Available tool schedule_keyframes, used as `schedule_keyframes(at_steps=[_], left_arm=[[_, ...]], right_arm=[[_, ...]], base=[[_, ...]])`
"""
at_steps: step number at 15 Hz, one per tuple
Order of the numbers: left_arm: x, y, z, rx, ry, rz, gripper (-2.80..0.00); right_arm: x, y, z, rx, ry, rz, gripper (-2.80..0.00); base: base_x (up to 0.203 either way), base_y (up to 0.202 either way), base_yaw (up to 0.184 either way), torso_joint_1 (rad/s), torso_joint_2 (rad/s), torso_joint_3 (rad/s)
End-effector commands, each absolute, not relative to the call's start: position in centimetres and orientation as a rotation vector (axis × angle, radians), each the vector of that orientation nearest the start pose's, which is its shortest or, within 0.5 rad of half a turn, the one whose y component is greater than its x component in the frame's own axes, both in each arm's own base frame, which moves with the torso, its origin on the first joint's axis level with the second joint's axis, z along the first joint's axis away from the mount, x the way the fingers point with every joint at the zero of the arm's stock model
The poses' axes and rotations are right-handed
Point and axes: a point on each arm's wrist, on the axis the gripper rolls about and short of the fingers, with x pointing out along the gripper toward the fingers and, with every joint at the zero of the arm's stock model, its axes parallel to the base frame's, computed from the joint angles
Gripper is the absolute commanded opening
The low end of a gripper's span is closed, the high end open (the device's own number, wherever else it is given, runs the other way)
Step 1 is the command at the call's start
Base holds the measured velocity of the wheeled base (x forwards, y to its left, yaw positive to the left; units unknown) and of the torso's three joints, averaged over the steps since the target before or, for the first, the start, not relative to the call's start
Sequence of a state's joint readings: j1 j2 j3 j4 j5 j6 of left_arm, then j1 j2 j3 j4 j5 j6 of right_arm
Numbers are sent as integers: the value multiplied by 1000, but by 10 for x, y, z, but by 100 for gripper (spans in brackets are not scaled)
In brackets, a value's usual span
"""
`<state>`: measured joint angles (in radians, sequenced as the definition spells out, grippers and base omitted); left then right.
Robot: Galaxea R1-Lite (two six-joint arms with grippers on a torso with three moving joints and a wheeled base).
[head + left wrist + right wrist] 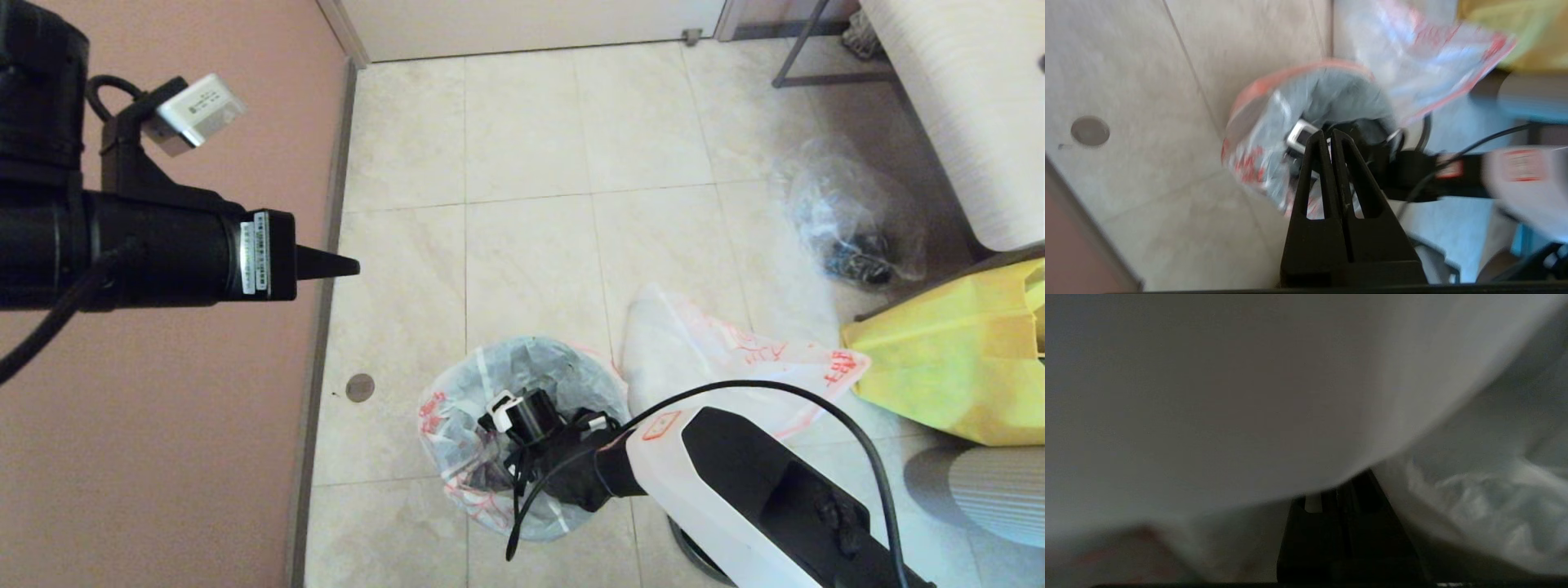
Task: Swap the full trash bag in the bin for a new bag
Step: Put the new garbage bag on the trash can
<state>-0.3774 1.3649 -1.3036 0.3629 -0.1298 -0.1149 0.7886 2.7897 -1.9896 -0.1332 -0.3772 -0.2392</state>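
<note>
The bin is wrapped in a translucent white new bag (pixel 457 425) with red print, and only its dark shape shows through. One side of that bag trails over the floor (pixel 718 351) to the right. My right arm reaches down into the bag's mouth, wrist (pixel 531 416) at the opening. In the right wrist view its shut fingers (pixel 1359 490) are draped in white film and the tips are hidden. The full trash bag (pixel 849 224), clear with dark contents, lies on the tiles at the far right. My left gripper (pixel 343 266) hangs shut and empty, high on the left (pixel 1329 132).
A pink wall (pixel 163 457) runs along the left, with a round floor drain (pixel 360 387) beside it. A big yellow bag (pixel 955 367) and pale furniture (pixel 971 106) crowd the right. A dark grey hoop (pixel 694 562) lies on the floor under my right arm.
</note>
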Motion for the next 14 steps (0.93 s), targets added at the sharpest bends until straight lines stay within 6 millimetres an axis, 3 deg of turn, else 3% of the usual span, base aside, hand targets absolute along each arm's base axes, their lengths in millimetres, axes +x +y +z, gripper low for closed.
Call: schedule_keyframes(at_steps=[1, 5, 7, 10, 12, 14], left_arm=[[190, -79, 320, -68, 422, -475, -280], [189, -78, 322, -72, 392, -473, -280], [189, -77, 323, -72, 389, -472, -280], [188, -78, 322, -71, 390, -473, -280], [189, -78, 322, -69, 392, -475, -280], [189, -79, 322, -68, 394, -477, -280]], right_arm=[[399, 360, -69, -716, 507, 467, -280], [406, 352, -69, -742, 507, 463, -280], [405, 355, -52, -720, 481, 460, -280], [390, 369, 1, -609, 431, 464, -280], [364, 375, 44, -518, 462, 479, -280], [330, 372, 75, -450, 603, 476, -280]], base=[[0, 0, 0, 0, 0, 0], [0, 0, 0, 0, 0, 0], [0, 0, 0, 0, 0, 0], [0, 0, 0, 0, 0, 0], [0, 0, 0, 0, 0, 0], [0, 0, 0, 0, 0, 0]])
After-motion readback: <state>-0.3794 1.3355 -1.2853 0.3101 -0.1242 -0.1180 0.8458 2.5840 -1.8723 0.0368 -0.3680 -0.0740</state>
